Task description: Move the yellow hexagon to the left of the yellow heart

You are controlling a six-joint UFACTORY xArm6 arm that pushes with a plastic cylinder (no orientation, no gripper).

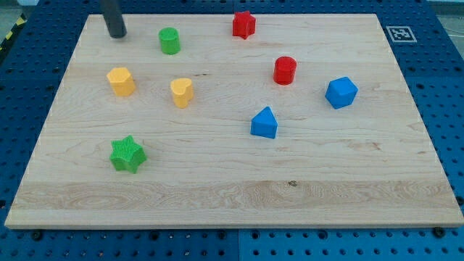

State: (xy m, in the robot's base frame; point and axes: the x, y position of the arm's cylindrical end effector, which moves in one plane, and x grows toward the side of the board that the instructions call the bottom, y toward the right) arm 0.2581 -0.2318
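My tip rests on the wooden board in the upper left of the frame, near the board's top edge. It is a plain dark rod with no fingers or jaws at all, so it is neither wide nor narrow and holds nothing; it touches no block.

Nearest to my tip is the green cylinder, just to its right in the frame and apart from it. Below my tip, toward the left side of the frame, stands the yellow hexagon, well clear of the rod. Just to the right of the yellow hexagon, and a little lower in the frame, stands the yellow heart; the two are near each other with a bare strip of board between them, so the hexagon lies on the left side of the heart.

Farther down, in the lower left of the frame, sits the green star, below both yellow blocks and apart from them.

At the top middle of the frame, near the board's far edge, is the red star. Right of centre stands the red cylinder. Below it, about the middle of the frame, is a blue block with a pointed top. To the right of the red cylinder sits a blue cube-like block. None of these touch one another.

The board lies on a blue perforated table, with a small black-and-white marker in the upper right of the frame.
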